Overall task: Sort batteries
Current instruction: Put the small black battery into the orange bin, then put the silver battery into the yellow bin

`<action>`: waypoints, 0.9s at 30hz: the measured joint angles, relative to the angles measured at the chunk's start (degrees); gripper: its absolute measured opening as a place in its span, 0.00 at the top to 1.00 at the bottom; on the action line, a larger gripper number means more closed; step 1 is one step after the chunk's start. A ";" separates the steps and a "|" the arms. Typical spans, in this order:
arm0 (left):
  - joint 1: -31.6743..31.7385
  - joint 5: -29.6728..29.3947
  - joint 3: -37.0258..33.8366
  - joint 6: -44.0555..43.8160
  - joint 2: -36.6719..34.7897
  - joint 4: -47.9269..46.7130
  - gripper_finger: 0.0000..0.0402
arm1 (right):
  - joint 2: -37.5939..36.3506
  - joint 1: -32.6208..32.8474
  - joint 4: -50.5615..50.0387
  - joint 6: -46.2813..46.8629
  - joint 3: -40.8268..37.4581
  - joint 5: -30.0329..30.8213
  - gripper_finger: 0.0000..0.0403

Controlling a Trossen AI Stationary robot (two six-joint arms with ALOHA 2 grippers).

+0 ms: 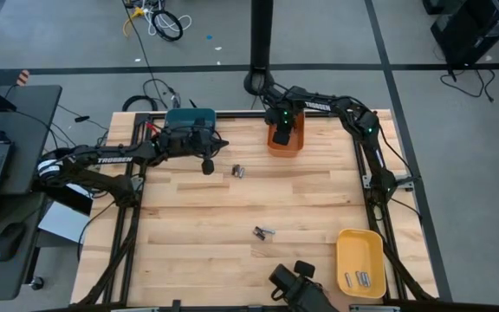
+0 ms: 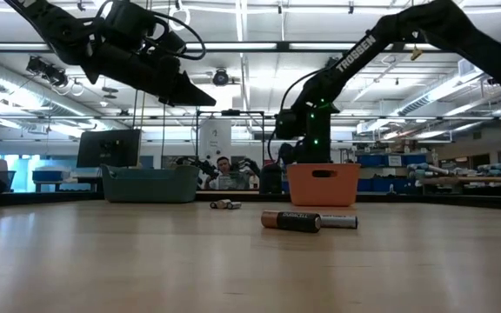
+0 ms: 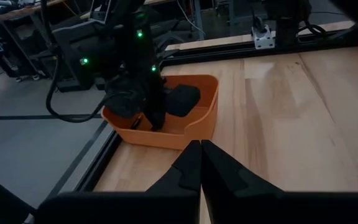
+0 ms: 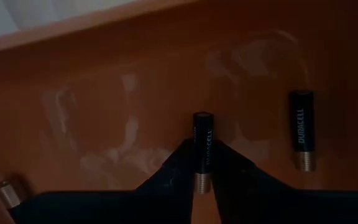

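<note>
My right gripper [image 4: 202, 177] reaches down into the orange bin [image 1: 286, 140] at the table's far side, shut on a black battery [image 4: 202, 134]. Two more batteries [image 4: 302, 130] [image 4: 8, 190] lie on the bin's floor. My left gripper [image 1: 207, 165] hangs shut and empty above the table, just in front of the teal bin [image 1: 189, 121]. Loose batteries lie on the wood: a small pair [image 1: 239, 171] near the far side and a black and a silvery one [image 2: 307, 221] at mid-table. My right gripper pinches the black battery between its two fingertips, on its long sides toward the silvery end [image 4: 202, 168]. The fingers come from above, pointing down into the orange bin. I cannot tell whether the battery rests on the bin's floor.
A yellow bin [image 1: 359, 247] holding a few batteries [image 1: 358, 279] stands at the near right corner. A dark device reaches in at the near edge. Bare wood lies between the mid-table batteries and the bins. A person shows far behind the table in the low view.
</note>
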 joint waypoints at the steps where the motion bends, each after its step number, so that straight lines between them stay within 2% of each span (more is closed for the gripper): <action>1: -0.04 0.00 0.00 -0.01 0.00 0.01 0.96 | -0.13 0.00 0.17 0.46 -0.02 -0.02 0.86; 12: -0.06 0.00 0.00 -1.41 0.00 0.23 0.96 | -6.38 2.65 -1.72 1.22 -0.13 2.87 0.64; 15: -0.06 0.00 0.00 -2.06 0.00 0.12 0.96 | -10.10 4.18 -4.96 2.71 -0.13 2.89 0.63; 18: -0.06 0.39 0.00 -3.18 0.00 -0.32 0.96 | -14.64 6.92 -8.86 2.92 -0.13 3.02 0.70; 20: -0.17 1.71 0.00 -3.42 0.00 -1.31 0.96 | -17.92 9.43 -8.87 2.94 -0.66 2.36 0.80; 23: -0.97 2.80 0.00 -4.69 0.00 -3.68 0.96 | -23.38 12.88 -5.92 3.10 -4.16 -2.31 0.96; 27: -2.52 2.94 0.00 -6.42 0.00 -8.14 0.96 | -29.78 17.65 2.10 6.41 -13.04 -4.94 0.95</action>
